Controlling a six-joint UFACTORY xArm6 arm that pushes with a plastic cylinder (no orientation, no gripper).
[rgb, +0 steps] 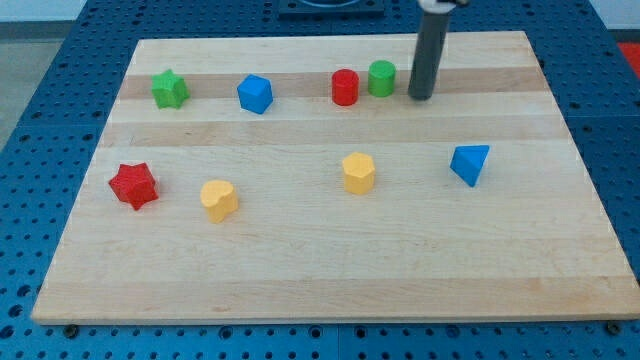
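My tip (421, 97) rests on the wooden board (320, 260) near the view's top, right of centre. Nearest to it is a green cylinder (381, 78), just to its left with a small gap between them. A red cylinder (345, 87) stands a small gap away from the green one's left side. Further left sit a blue cube-like block (255, 94) and a green star (169, 89). Below the tip, toward the view's right, lies a blue triangular block (470, 163).
A yellow hexagonal block (359, 172) sits mid-board, a yellow heart-like block (218, 199) left of it, and a red star (133, 185) near the left edge. Blue perforated table surrounds the board.
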